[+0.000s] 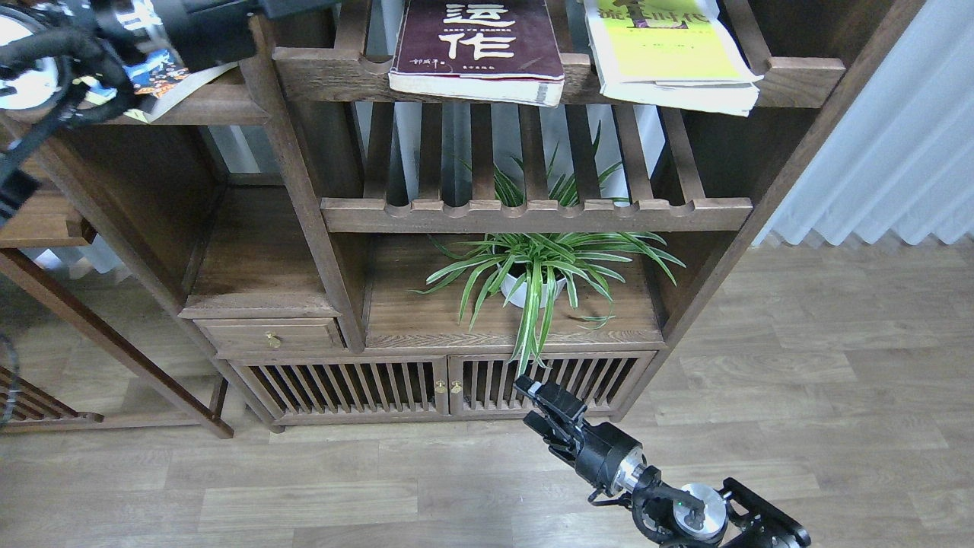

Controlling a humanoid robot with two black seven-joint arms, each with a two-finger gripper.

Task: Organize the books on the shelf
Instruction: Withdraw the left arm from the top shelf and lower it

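The maroon book with white Chinese characters lies flat on the top slatted shelf, overhanging its front rail. The lime-yellow book lies to its right and also overhangs. The cream book lies on the solid dark-brown shelf at top left, mostly hidden behind my left arm. My left gripper shows large and dark at the top edge, above that shelf's right end. My right gripper is low over the floor in front of the cabinet doors, empty, its fingers slightly apart.
A potted spider plant stands on the lower board under a second slatted shelf. Below are a small drawer and slatted cabinet doors. A white curtain hangs at right. A wooden frame stands at left.
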